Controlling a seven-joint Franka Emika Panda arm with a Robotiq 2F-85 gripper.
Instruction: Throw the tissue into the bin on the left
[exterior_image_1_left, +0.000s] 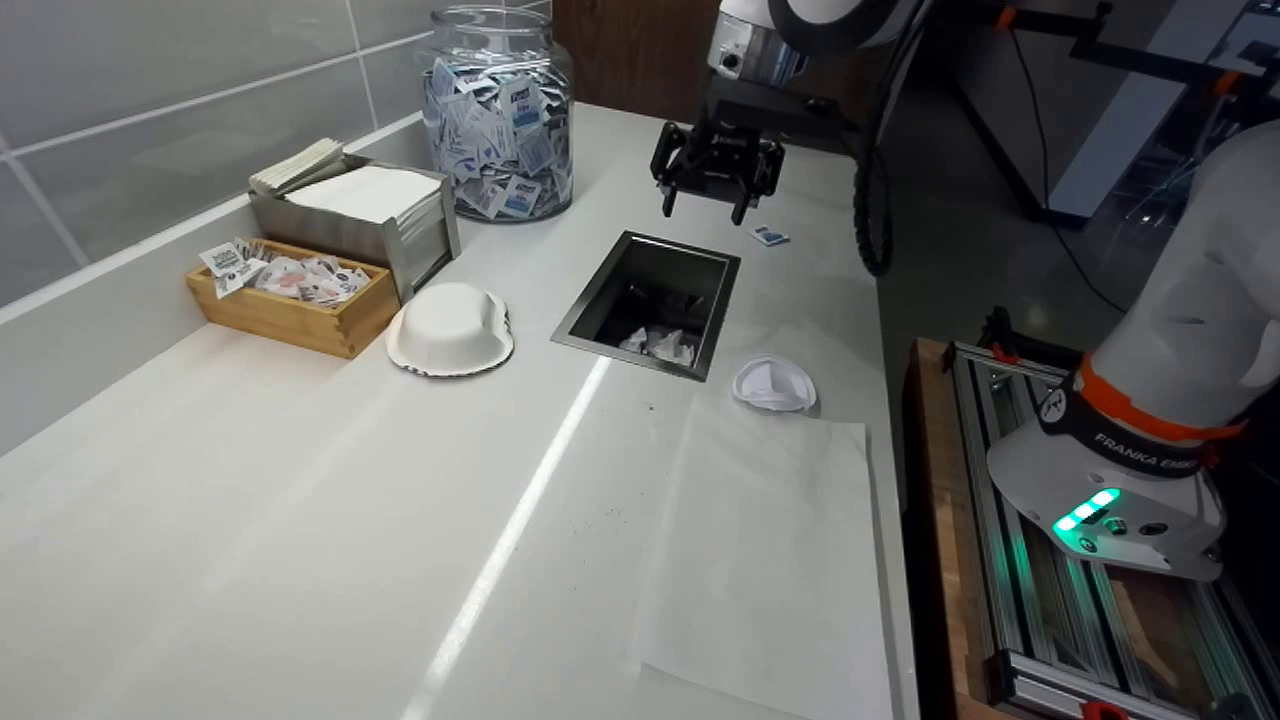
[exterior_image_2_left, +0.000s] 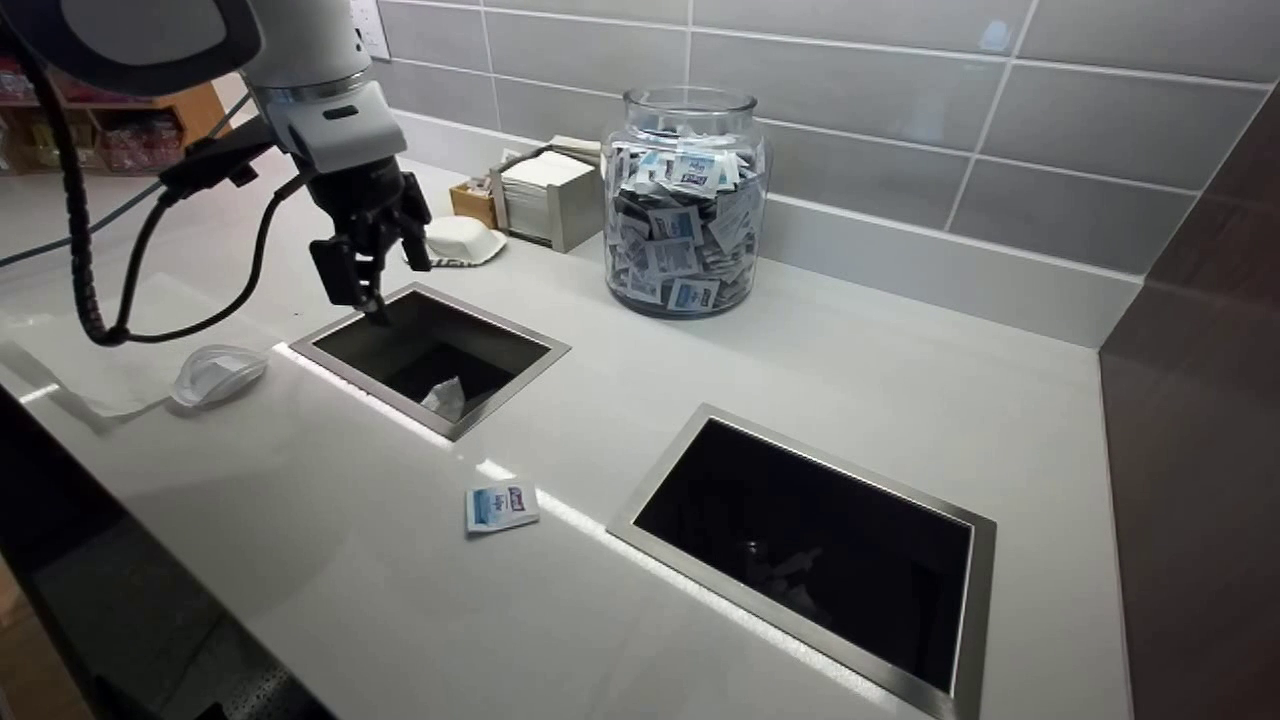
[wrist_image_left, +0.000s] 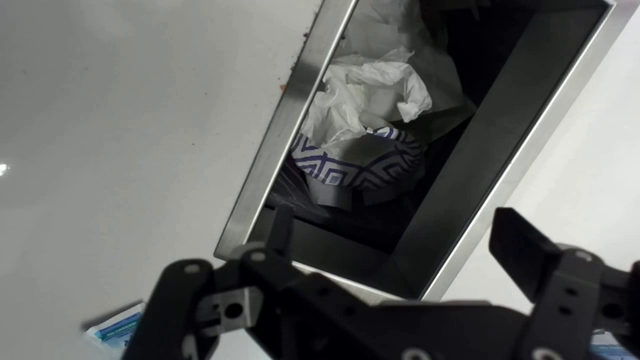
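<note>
1 dark bin (exterior_image_2_left: 786, 616) nearest in an exterior view, metal-rimmed, sunk in the white counter (exterior_image_2_left: 480, 620); contents too dim to name; 1 blue-and-white wipe packet (exterior_image_2_left: 502, 505) lies flat on the counter, near the gap between the dark bin and the left bin (exterior_image_2_left: 490, 319); left bin also metal-rimmed, crumbs (wrist_image_left: 283, 87) along its edge in the wrist view; crumpled tissue (wrist_image_left: 350, 100) lies inside the left bin, white, overlapping a purple-patterned piece (wrist_image_left: 372, 172); more pale paper (wrist_image_left: 380, 35) next to it, can't tell if joined; gripper (exterior_image_2_left: 396, 288) hangs higher up, fingers (wrist_image_left: 520, 250) spread wide apart; tissue well below them; straight over the left bin or just beside, can't tell; white lid-like piece (exterior_image_2_left: 220, 375) on the counter, near the left bin, touching or just beside a paper sheet (exterior_image_1_left: 770, 550), unclear which; farther back, glass jar (exterior_image_2_left: 690, 110) upright, packed with similar packets (exterior_image_2_left: 675, 230); then metal napkin holder (exterior_image_2_left: 578, 215), napkins (exterior_image_2_left: 548, 170) stacked in it; upside-down white bowl (exterior_image_1_left: 452, 325) near it; wooden box (exterior_image_1_left: 275, 318) of small sachets (exterior_image_1_left: 310, 280) just beside the bowl; gray tiled wall (exterior_image_2_left: 850, 80) behind everything.
</note>
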